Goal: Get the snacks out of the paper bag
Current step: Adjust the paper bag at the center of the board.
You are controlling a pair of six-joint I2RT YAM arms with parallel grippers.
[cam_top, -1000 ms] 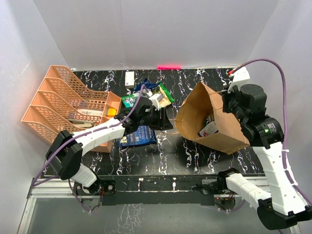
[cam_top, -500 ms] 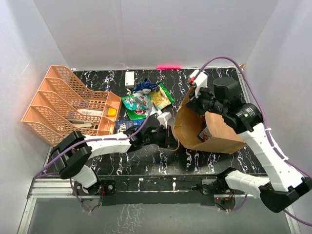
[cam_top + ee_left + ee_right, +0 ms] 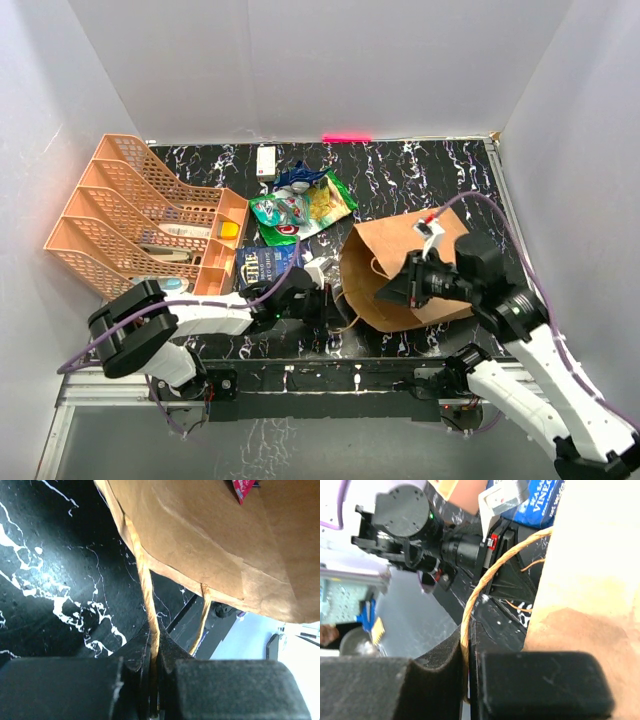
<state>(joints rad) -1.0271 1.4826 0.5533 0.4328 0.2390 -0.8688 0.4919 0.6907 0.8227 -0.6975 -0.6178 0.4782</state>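
Closest to me, my left pincer [image 3: 155,652] is clamped on one twisted handle [image 3: 145,580] of the paper bag [image 3: 420,255], the cord running straight up from between my fingers. Half a second ago that pincer was already shut on the handle; a second ago it was only closing in at the bag's mouth. My right pincer [image 3: 468,640] is pinched on the other handle [image 3: 490,580], and it has dropped a long way: the bag it was holding up, tilted, now lies on its side on the table [image 3: 430,165], mouth towards my left arm. So both loops are in my grip, which should let me spread the mouth. The inside looks dark from above, though a red corner [image 3: 242,489] peeks in at the top of my left wrist view. I judge something is left in there, so the job isn't finished. Just beyond, the dark blue packet [image 3: 268,268] lies out on the table. Farther back sit the green chip bag [image 3: 280,215] and the yellow-green pouch [image 3: 328,198], already out.
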